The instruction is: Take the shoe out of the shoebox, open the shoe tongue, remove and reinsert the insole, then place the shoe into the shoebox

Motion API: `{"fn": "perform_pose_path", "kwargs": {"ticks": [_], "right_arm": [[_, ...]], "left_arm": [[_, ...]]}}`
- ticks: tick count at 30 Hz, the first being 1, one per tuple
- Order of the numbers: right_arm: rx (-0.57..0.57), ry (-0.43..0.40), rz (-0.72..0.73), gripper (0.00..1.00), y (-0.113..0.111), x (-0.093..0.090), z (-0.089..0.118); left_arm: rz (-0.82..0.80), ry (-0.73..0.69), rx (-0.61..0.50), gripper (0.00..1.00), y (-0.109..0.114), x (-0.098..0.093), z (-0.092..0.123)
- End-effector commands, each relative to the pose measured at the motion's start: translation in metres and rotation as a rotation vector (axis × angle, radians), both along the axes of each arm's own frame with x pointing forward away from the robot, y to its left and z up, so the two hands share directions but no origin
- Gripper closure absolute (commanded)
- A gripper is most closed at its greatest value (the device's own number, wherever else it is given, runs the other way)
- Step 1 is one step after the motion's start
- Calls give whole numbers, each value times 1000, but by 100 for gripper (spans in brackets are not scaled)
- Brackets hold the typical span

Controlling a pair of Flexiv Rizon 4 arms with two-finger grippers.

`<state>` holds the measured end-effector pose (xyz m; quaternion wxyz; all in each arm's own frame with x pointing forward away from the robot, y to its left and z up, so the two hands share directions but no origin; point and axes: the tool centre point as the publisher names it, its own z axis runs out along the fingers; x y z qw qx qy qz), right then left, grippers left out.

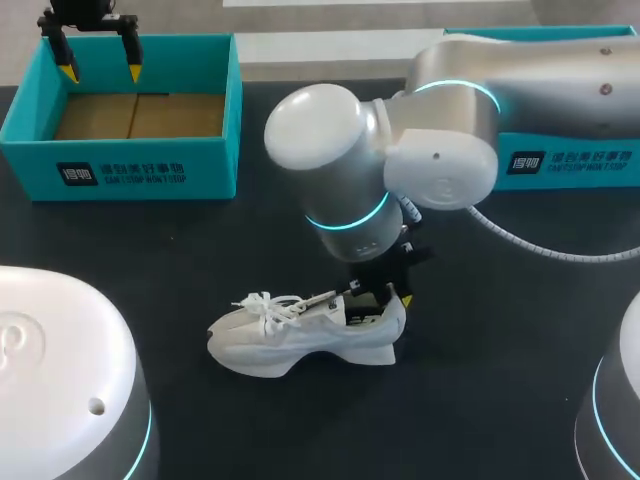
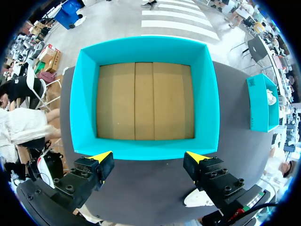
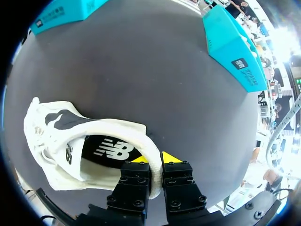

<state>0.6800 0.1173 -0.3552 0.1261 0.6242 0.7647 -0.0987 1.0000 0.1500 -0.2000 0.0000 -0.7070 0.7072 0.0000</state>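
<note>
A white shoe (image 1: 300, 335) lies on the dark table, toe to the left, laces loose. My right gripper (image 1: 398, 293) is at its heel; in the right wrist view the right gripper (image 3: 155, 157) is shut on the shoe's heel collar (image 3: 153, 160), one finger inside, one outside. The black insole (image 3: 110, 149) shows inside the shoe (image 3: 70, 141). The empty teal shoebox (image 1: 130, 60) stands at the back left, its cardboard floor bare. My left gripper (image 1: 100, 60) hangs open above it; in the left wrist view the left gripper (image 2: 150, 157) is over the shoebox (image 2: 89, 94).
A second teal box (image 1: 570, 160) stands at the back right, partly behind my right arm; it also shows as the teal box (image 2: 258, 103) and the teal box (image 3: 230, 47). Dark table surface (image 1: 520, 330) lies around the shoe.
</note>
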Motion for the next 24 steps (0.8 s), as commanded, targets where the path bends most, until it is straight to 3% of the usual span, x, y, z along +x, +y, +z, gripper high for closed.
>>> {"fn": "perform_pose_path", "kwargs": {"ticks": [1,4,6,13,17,19,24], "right_arm": [[-3,2,-3,92,3,0,-8],[0,3,-6,63,1,-1,-5],[7,2,-3,56,0,-2,1],[77,-1,48,48,-1,-10,36],[150,-7,119,13,2,-11,61],[198,-6,180,0,4,-12,76],[216,-12,334,0,7,-15,102]], "left_arm": [[0,0,0,0,0,0,0],[0,0,0,0,0,0,0],[0,0,0,0,0,0,0],[0,0,0,0,0,0,0],[0,0,0,0,0,0,0],[0,0,0,0,0,0,0],[0,0,0,0,0,0,0]]}}
